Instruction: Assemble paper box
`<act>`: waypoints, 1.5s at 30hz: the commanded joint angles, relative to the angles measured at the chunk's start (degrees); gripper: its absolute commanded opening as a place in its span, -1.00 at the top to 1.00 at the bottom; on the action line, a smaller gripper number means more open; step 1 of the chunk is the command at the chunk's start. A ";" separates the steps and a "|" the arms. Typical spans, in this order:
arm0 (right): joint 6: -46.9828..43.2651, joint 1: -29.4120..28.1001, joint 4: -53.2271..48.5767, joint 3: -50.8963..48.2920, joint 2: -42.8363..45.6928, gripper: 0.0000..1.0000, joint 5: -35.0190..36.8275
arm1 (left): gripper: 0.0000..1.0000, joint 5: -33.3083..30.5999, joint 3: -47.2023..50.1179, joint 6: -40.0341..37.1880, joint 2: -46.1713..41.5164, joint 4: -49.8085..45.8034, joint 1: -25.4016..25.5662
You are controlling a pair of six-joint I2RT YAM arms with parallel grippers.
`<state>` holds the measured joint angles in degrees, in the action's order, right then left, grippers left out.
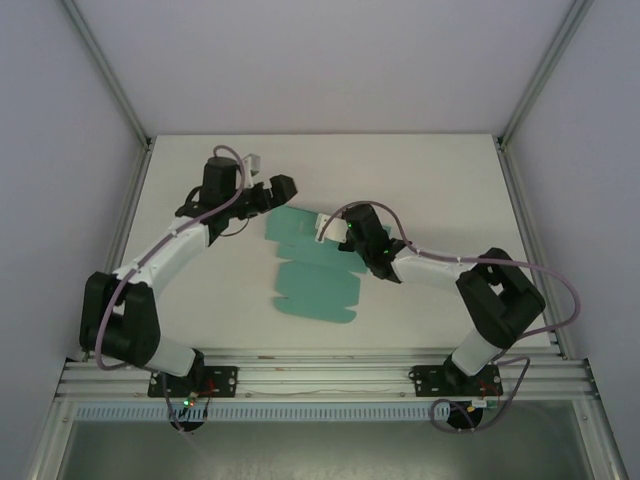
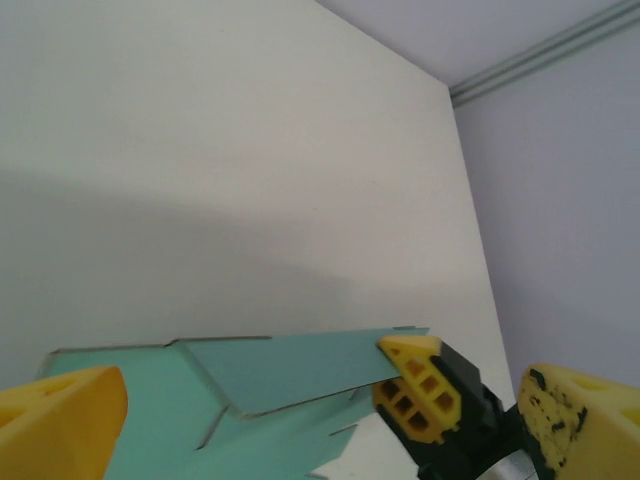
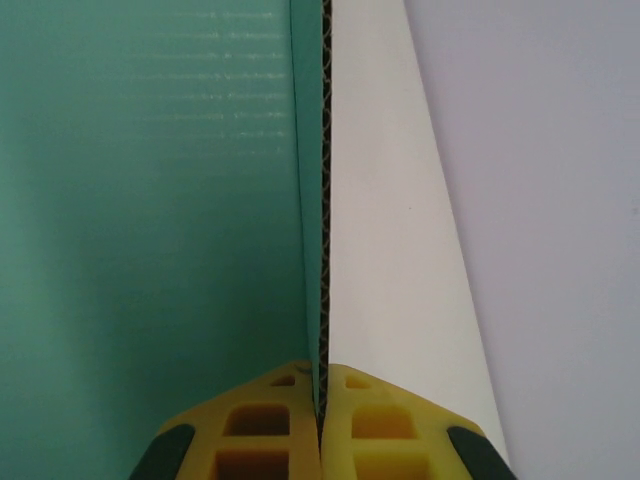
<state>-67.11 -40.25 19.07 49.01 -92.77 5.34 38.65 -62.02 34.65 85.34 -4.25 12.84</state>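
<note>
Top external view: the teal paper box lies as a mostly flat die-cut sheet at mid-desk, between the arms. The right claw is clamped on a flap edge at the sheet's far side. The left claw stands wide open, holding nothing, just beside the sheet's far left corner.

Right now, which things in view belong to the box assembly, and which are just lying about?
Job: paper box, a flat teal sheet; right gripper, shut on one flap; left gripper, open near it.
Not the job: table; frame rail.
</note>
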 commanded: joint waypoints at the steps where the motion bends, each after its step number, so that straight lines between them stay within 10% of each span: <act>1: -1.16 -0.28 1.25 -0.27 1.36 1.00 1.18 | -0.99 3.24 -4.25 -1.12 3.29 -0.14 1.74; 17: 5.26 -0.27 1.62 0.47 2.76 1.00 1.85 | -0.23 8.59 -3.32 -3.34 10.09 -1.90 5.96; 37: 6.97 -2.00 5.36 -1.75 2.98 1.00 -3.42 | 0.51 5.92 2.84 18.49 15.74 25.26 9.68; 45: 8.69 -1.70 4.62 -2.69 4.82 1.00 -0.13 | 0.08 2.32 3.38 10.14 10.07 17.24 9.49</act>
<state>-59.99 -40.73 19.84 47.05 -90.63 7.22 44.73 -58.43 50.22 99.26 16.53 21.80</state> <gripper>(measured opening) 0.049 0.432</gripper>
